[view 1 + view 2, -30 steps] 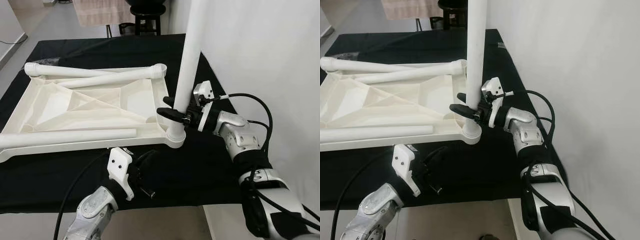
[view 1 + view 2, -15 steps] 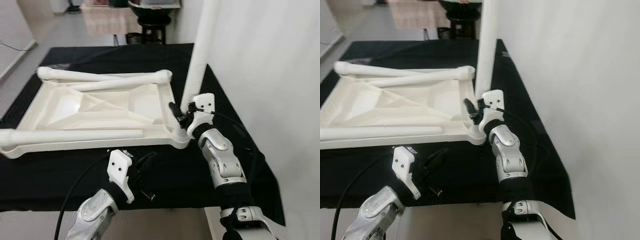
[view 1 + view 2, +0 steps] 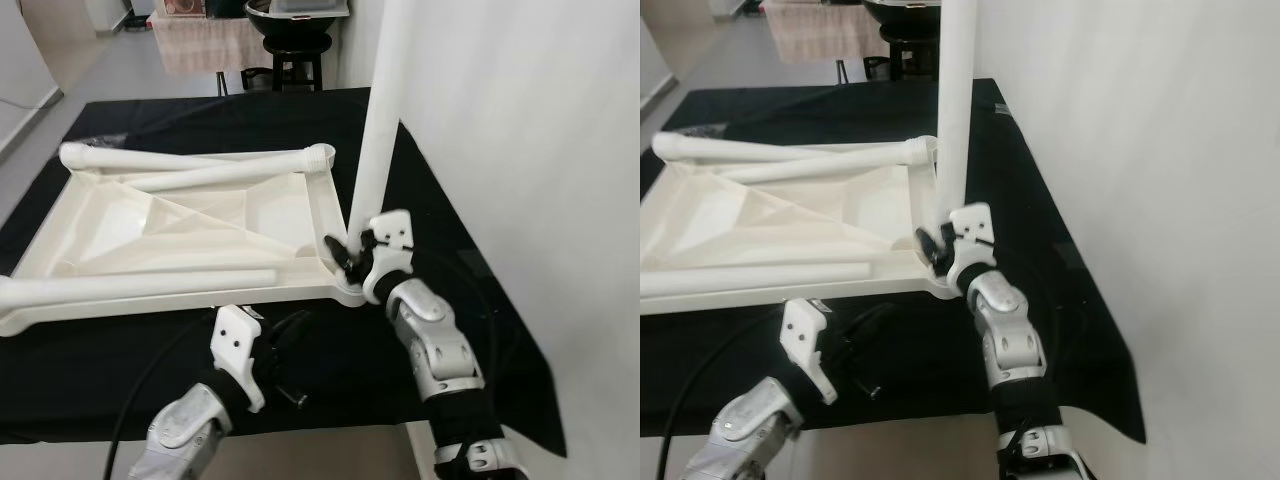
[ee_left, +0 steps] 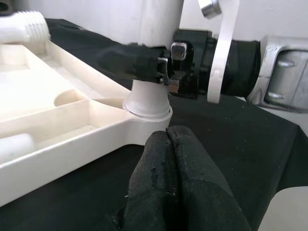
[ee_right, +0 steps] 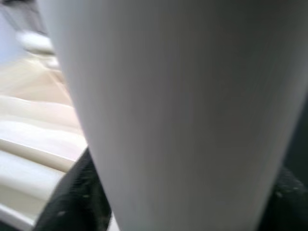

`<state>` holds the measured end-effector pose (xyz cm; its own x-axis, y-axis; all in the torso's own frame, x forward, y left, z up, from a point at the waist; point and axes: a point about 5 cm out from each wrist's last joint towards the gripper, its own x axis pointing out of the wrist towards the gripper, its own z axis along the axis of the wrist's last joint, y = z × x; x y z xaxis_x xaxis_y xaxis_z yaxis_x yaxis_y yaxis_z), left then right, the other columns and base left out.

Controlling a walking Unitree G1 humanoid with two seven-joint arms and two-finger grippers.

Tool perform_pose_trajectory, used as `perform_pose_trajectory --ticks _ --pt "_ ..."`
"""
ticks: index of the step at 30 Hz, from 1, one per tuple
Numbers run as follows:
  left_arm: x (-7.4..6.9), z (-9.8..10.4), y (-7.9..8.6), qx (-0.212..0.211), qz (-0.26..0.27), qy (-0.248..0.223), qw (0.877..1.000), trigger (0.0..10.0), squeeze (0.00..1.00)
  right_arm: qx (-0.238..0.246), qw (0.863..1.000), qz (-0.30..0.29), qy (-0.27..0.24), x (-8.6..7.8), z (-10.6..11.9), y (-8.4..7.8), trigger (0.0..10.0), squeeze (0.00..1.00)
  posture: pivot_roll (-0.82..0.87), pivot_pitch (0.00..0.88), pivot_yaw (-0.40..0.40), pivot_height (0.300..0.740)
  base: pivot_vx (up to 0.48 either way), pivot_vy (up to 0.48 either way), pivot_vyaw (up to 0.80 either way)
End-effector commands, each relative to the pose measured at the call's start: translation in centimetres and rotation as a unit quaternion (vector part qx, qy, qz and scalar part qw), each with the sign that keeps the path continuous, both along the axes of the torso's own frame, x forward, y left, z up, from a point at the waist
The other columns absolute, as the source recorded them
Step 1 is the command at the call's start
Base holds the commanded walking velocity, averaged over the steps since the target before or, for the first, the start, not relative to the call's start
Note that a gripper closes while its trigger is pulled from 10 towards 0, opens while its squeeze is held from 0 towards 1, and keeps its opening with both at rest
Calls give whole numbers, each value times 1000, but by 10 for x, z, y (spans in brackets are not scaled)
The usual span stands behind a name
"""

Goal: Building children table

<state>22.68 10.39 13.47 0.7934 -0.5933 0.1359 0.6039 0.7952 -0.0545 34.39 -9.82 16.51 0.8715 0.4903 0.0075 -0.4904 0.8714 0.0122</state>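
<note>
Head views: white ribbed tabletop (image 3: 190,225) upside down on black cloth (image 3: 100,350), upright white leg (image 3: 378,130) in its near right corner socket, right gripper (image 3: 345,255) clamped on it. Left wrist: left gripper (image 4: 171,144) fingers together, near socket. Right wrist: leg close, blurred

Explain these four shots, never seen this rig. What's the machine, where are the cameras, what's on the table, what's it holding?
It's a humanoid robot with two silver arms, each ending in two long black fingers. The two wide pictures come from a stereo camera on its head, looking down. The two close-ups come from cameras on its wrists.

On the black table lies an upside-down white tabletop, with three loose legs lying on it. The right gripper is shut on an upright leg standing in the tabletop's near right corner socket; that leg is the blurred white shape in the right wrist view. The left gripper hovers shut, holding nothing, just in front of that corner.
</note>
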Motion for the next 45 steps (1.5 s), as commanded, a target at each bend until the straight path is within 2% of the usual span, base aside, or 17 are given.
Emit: perform_pose_trajectory --ticks 1,2,3,8,10,11,15,16,17,18,33,34,38,39,40,41,45 --pt "0 -5 1 3 0 9 1000 10000 0 24 998 56 -30 5 15 3 10000 800 50 117 -22 740 0 0 0" --pt "0 -5 1 3 0 9 1000 10000 0 24 998 56 -30 5 15 3 10000 800 50 117 -22 740 0 0 0" --pt "0 -5 1 3 0 9 1000 10000 0 27 995 89 -38 6 19 3 10000 0 50 117 -22 740 0 0 0" --pt "1 -5 0 2 0 8 1000 10000 0 0 965 251 -78 6 37 2 10000 0 54 115 -24 740 0 0 0" --pt "1 -5 0 2 0 8 1000 10000 0 -2 962 261 -77 7 38 2 10000 0 54 115 -24 740 0 0 0" --pt "1 -5 -1 2 -1 8 1000 10000 0 -14 949 309 -65 6 37 2 10000 0 60 111 -26 740 0 0 0" --pt "1 -5 -1 1 -1 8 1000 10000 0 -33 935 352 -36 11 32 -1 10000 0 63 110 -28 740 0 0 0" --pt "1 -4 -2 1 0 8 1000 10000 0 -35 933 356 -29 12 30 -2 8706 0 66 110 -31 740 0 0 0" --pt "1 -4 -2 1 0 8 1000 10000 0 -35 933 356 -29 12 30 -2 8706 0 66 110 -31 740 0 0 0" --pt "1 -4 -2 1 0 8 1000 10000 0 -31 934 355 -15 17 27 -4 0 0 67 111 -32 740 0 0 0" --pt "-2 -3 -3 0 -1 7 1000 10000 0 -52 963 263 -14 26 13 -32 0 0 78 121 -31 740 0 0 0" --pt "-2 -2 -2 0 -1 7 1000 10000 0 -69 976 205 -7 24 3 -46 0 0 75 126 -26 740 0 0 0" --pt "-2 -1 -1 1 -1 7 1000 10000 0 -136 988 50 46 16 -27 -52 0 0 80 129 -29 740 0 0 0" --pt "-2 -1 -1 1 -1 7 1000 10000 0 -136 988 50 46 16 -27 -52 0 0 80 129 -29 740 0 0 0" --pt "-1 1 1 2 -1 5 1000 10000 0 -52 993 -75 80 -1 -33 -44 0 0 72 141 -28 740 0 0 0" --pt "-1 2 2 2 -1 4 1000 10000 0 -28 991 -85 96 -14 -36 -32 0 0 66 142 -28 740 0 0 0" --pt "0 4 2 2 -2 3 1000 10000 0 -19 992 -80 96 -28 -36 -15 0 0 64 134 -27 740 0 0 0"
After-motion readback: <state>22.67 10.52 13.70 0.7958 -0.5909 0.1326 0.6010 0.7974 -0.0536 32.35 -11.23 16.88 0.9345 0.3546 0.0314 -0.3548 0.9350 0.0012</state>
